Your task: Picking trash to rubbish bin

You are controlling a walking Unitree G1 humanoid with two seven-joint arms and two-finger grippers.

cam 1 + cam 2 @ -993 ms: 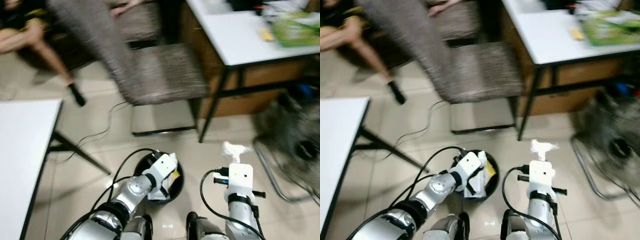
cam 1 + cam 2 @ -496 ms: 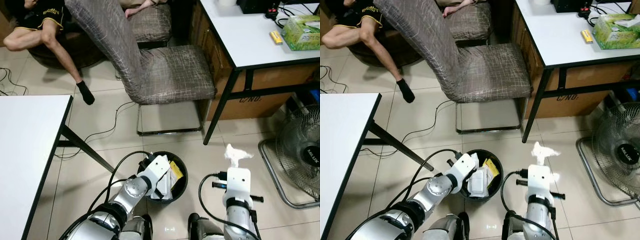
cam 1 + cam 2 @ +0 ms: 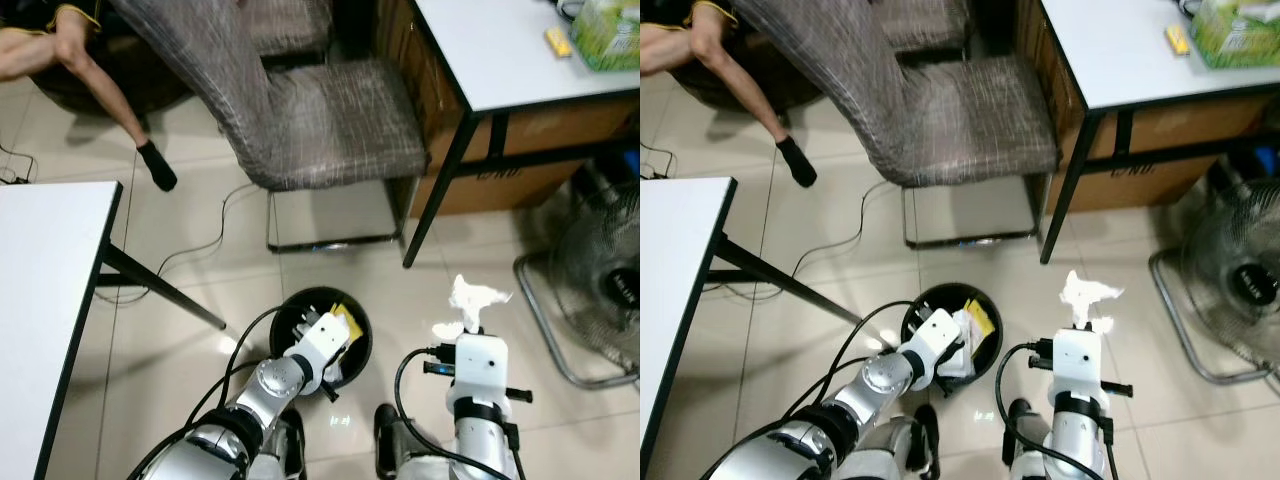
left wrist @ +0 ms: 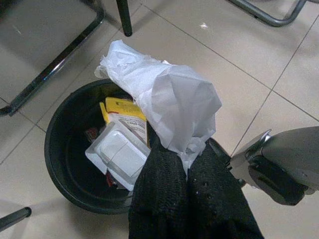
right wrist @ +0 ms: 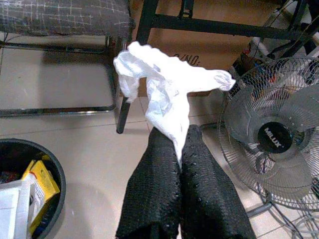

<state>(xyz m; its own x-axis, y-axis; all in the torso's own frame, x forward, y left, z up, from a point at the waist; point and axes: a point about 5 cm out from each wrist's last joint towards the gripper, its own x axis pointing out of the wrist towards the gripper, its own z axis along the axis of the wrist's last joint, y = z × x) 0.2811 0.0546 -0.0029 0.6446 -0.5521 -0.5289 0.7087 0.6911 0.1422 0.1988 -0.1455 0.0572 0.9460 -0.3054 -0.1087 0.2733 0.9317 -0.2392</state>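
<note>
A black round rubbish bin (image 3: 288, 309) stands on the tiled floor in front of me, holding a yellow box (image 4: 121, 106) and a white plastic tub (image 4: 117, 154). My left gripper (image 4: 187, 149) is shut on a crumpled white tissue (image 4: 167, 94), over the bin. My right gripper (image 5: 180, 138) is shut on a second white tissue (image 5: 162, 82) and holds it up above the floor, to the right of the bin (image 5: 56, 172). That tissue (image 3: 473, 298) sticks up past the right wrist.
A grey patterned chair (image 3: 310, 120) stands just beyond the bin. White tables are at the left (image 3: 40, 300) and the far right (image 3: 520, 60). A floor fan (image 5: 274, 134) stands to the right. A person's leg (image 3: 110, 90) is at the far left. Cables lie on the floor.
The whole picture has shifted and sharpened as the camera moved. Both grippers still hold their tissues, the left one staying over the bin.
</note>
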